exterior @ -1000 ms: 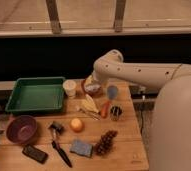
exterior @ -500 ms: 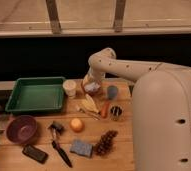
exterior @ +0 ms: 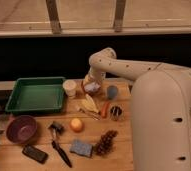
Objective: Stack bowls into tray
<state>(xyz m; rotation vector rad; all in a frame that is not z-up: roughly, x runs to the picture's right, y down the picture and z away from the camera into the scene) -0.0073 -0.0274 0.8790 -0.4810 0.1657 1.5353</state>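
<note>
The green tray [exterior: 19,104] lies at the table's back left with nothing in it. A dark purple bowl [exterior: 22,129] sits in front of it near the left edge. The smaller reddish-brown bowl [exterior: 92,89], pale inside, stands to the right of the tray beside a cream cup [exterior: 69,87]. My gripper [exterior: 92,80] hangs down at a slight tilt from the white arm, right over this small bowl and partly hiding it. It stands open, and the bowl rests on the table.
A grey-blue cup [exterior: 112,91], a metal cup [exterior: 116,112], a banana [exterior: 90,104], a carrot [exterior: 105,109], an orange [exterior: 77,124], a sponge [exterior: 81,148], a pine cone [exterior: 105,143], a black brush [exterior: 59,145] and a dark phone [exterior: 35,153] crowd the table. My white body [exterior: 164,125] fills the right.
My arm has moved a little left and down, and the gripper still hangs over the small bowl. My body takes up more of the right side. The objects have not moved.
</note>
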